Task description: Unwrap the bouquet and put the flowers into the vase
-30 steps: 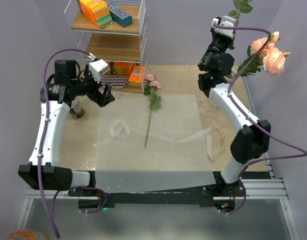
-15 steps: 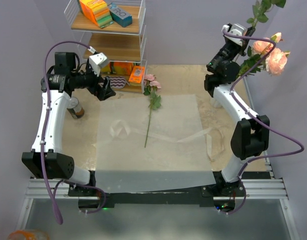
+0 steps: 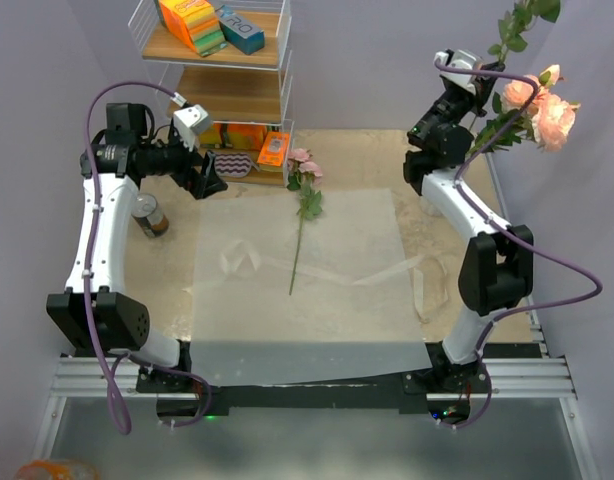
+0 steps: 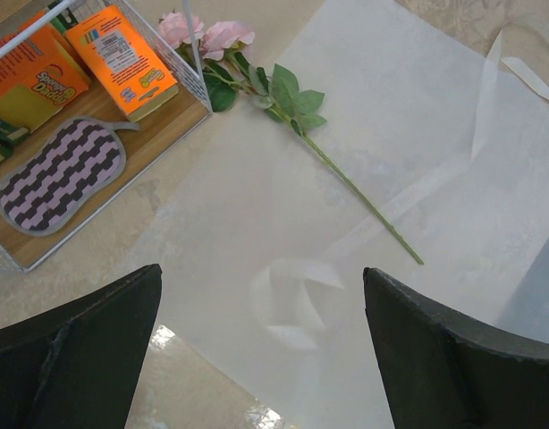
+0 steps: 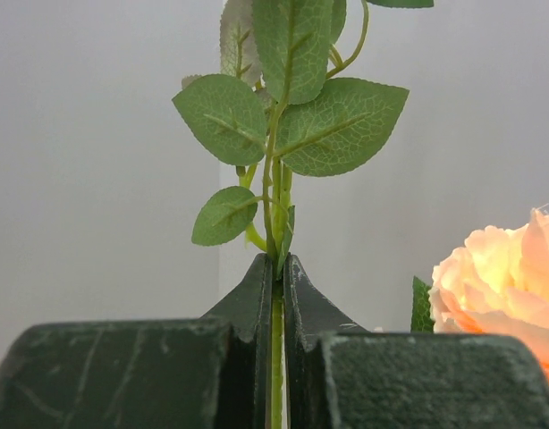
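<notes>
The bouquet's white paper (image 3: 307, 280) lies spread flat on the table, with the cream ribbon (image 3: 427, 280) loose at its right edge. One of the flowers (image 3: 301, 205) lies on the paper, pink heads toward the shelf; the left wrist view shows it too (image 4: 297, 103). My right gripper (image 3: 486, 69) is raised high at the back right, shut on a leafy green stem (image 5: 276, 295). Pink roses (image 3: 540, 105) stand just right of it. The vase is hidden behind the right arm. My left gripper (image 3: 208, 177) hovers open over the paper's far left corner (image 4: 261, 279), holding nothing.
A wire shelf (image 3: 212, 95) at the back left holds orange boxes (image 4: 122, 58) and a striped pad (image 4: 64, 174). A small metal can (image 3: 150, 217) stands under the left arm. A wall is close behind the roses on the right.
The right arm swung its held stem to the right, toward the standing roses. The left arm moved slightly toward the back, still open.
</notes>
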Controlling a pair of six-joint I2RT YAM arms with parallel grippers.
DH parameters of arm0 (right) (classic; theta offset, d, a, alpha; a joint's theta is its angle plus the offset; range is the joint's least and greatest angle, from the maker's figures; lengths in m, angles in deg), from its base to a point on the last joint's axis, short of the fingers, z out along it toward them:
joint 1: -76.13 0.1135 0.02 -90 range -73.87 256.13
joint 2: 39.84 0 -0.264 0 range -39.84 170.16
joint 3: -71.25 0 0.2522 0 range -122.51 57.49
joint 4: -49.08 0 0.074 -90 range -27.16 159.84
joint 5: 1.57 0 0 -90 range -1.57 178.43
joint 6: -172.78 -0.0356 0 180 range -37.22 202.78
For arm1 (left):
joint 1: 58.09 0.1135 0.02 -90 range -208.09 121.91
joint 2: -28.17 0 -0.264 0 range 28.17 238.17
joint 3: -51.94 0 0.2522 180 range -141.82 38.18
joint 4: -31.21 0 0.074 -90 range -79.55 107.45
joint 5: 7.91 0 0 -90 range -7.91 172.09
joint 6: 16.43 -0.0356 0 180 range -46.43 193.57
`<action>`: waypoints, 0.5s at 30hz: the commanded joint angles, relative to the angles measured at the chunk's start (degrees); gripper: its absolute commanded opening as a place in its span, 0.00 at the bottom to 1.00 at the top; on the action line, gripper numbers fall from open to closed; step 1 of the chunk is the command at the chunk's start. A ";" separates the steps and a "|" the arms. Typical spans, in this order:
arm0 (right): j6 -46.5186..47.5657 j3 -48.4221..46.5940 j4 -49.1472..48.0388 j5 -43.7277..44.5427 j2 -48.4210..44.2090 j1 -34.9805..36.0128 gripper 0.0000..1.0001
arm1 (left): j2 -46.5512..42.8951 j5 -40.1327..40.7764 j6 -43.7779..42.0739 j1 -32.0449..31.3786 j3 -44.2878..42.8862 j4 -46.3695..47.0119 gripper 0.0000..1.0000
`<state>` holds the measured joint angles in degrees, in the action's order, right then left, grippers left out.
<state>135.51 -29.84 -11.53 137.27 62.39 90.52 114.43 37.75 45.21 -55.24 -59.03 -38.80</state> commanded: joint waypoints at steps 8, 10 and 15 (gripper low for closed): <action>11.42 6.56 -24.84 -2.34 0.06 0.55 0.00 | 1.63 -2.95 -1.87 0.58 -3.25 -0.35 0.99; 12.57 5.25 -26.97 -2.26 1.73 0.64 0.00 | 1.72 -3.04 -2.05 0.58 -3.16 -0.62 0.99; 11.78 6.38 -29.08 -3.75 0.16 2.83 0.00 | 1.98 -2.42 -2.84 0.66 -2.81 -1.06 0.99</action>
<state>146.03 -23.04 -11.63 136.50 64.60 91.55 116.07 36.50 43.88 -55.10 -59.77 -39.32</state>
